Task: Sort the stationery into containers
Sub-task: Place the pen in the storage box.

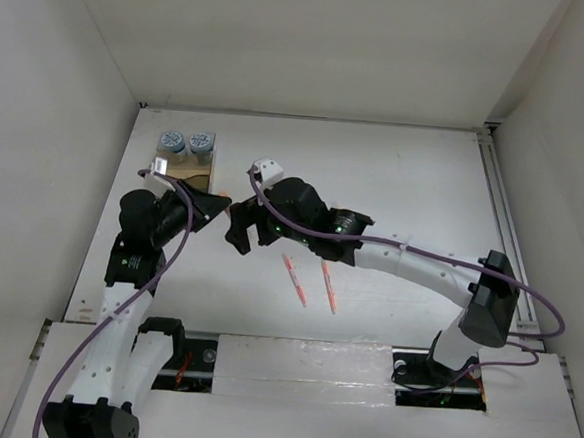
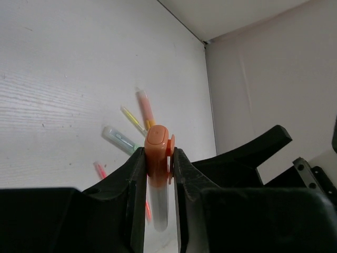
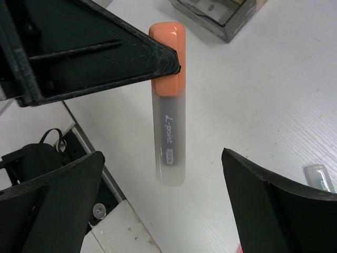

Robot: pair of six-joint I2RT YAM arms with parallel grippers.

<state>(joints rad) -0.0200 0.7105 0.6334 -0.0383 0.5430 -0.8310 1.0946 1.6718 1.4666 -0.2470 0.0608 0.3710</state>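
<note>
My left gripper (image 2: 159,161) is shut on the orange cap of a clear-bodied highlighter (image 2: 158,138) and holds it above the table. In the right wrist view the highlighter (image 3: 168,100) hangs from the left fingers (image 3: 105,58). Its lower end lies between the wide-open jaws of my right gripper (image 3: 162,155), touching neither. In the top view the two grippers, left (image 1: 221,206) and right (image 1: 239,231), meet beside the wooden organiser (image 1: 187,171), which holds two blue-and-white cylinders (image 1: 172,140). Two pink-red pens (image 1: 295,279) lie on the table.
Behind the left gripper a light green highlighter (image 2: 119,140), a pale yellow pen (image 2: 132,120) and an orange-pink pen (image 2: 145,108) lie on the table. White walls enclose the table. A rail (image 1: 501,209) runs along its right side.
</note>
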